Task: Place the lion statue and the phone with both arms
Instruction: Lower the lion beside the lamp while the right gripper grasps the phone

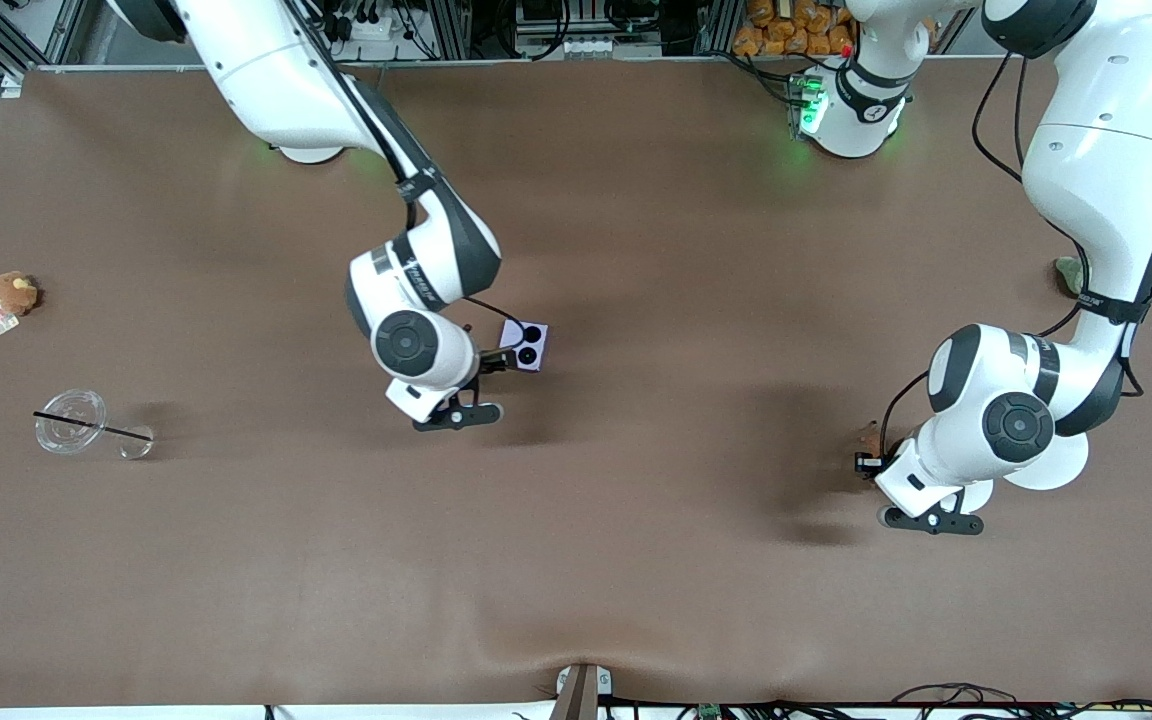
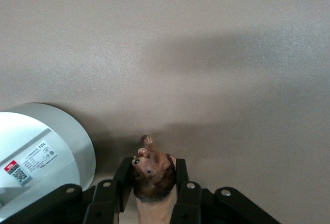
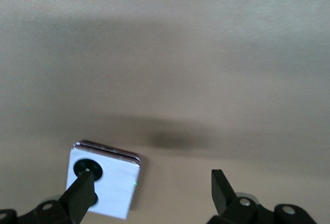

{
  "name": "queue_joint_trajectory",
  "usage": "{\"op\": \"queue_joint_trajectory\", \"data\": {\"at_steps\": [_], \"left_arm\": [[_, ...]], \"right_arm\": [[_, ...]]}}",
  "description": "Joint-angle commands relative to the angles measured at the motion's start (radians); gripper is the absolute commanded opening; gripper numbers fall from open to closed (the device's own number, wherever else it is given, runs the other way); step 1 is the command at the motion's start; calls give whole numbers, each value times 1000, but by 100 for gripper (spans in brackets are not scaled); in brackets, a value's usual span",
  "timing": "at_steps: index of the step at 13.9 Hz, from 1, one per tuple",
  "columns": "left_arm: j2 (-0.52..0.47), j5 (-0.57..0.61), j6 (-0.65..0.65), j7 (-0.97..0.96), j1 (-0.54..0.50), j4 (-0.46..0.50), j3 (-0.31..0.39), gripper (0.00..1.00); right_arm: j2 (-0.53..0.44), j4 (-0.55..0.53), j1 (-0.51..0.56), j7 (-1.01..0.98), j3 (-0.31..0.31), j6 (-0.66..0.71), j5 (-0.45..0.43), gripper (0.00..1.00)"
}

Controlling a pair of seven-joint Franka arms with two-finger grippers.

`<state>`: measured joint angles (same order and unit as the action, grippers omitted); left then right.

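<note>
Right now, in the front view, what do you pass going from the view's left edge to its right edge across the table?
Brown plush → clear plastic cup with a black straw → right gripper, open → phone → lion statue, gripped by the left gripper → grey-green plush.

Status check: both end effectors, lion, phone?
Left end effector shut on lion, above bare table. Right end effector open over phone, which lies on the table, not gripped. Nothing in the way.
</note>
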<state>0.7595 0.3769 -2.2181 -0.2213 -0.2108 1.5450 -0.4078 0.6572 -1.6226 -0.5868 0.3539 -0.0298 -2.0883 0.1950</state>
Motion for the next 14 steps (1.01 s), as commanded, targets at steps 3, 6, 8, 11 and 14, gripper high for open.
{"op": "queue_joint_trajectory", "data": {"at_steps": [3,6,8,11,14], "left_arm": [[3,59,-9,-7,-9,-9,-3,100],[-21,62,-6,-6,-2,-9,-5,100],[-54,62,5,-3,-2,-5,-14,100],[-133,60,50,-3,25,0,-31,100],[-192,53,130,-12,22,-5,-95,100]], "right_arm": [[22,4,-64,112,-10,-36,20,100],[22,-28,-94,161,-10,-74,20,100],[22,-83,-114,194,-10,-165,20,100],[22,-92,-123,212,-10,-167,20,100],[22,-92,-139,246,-10,-170,20,100]]}}
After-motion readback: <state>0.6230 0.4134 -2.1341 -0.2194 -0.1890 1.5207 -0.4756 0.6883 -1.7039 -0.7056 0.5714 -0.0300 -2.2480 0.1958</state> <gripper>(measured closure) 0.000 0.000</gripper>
